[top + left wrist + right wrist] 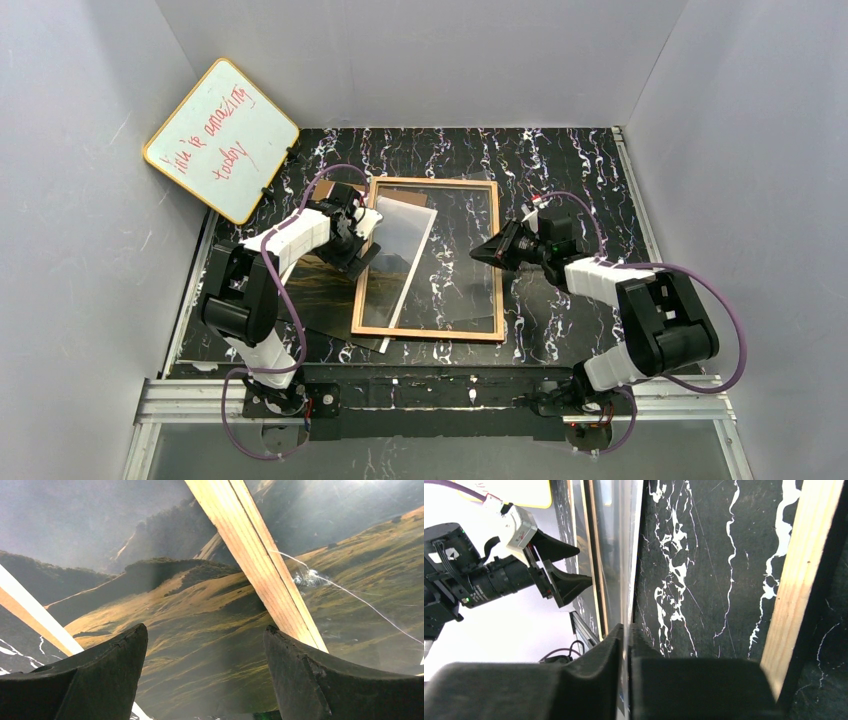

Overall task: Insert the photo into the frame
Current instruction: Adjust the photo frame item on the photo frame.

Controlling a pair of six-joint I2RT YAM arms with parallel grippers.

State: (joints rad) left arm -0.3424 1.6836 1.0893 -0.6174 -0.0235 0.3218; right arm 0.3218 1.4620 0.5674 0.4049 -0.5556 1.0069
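My left gripper (348, 238) hung wide open and empty over the photo (325, 300). The photo lay picture side up on the table (570, 160) towards its left edge, with the frame (427, 331) lying wood side up just to its right. The frame's left rail crossed over the print (my left wrist camera showed pale wood lying across the hillside). So part of the photo sat under that rail, not inside the opening. Its long axis seemed to run from the table's near edge towards the far edge, alongside that rail.

My right gripper (480, 250) reached in from the frame's right side. Its fingers were all but closed on the edge of a thin glossy sheet (405, 250) tipped up over the opening. Whether that sheet was the frame's glass I could not tell.

The photo lay directly below my left hand and well apart from my right. I judged the left arm the nearer one to draw it rightward into the frame.
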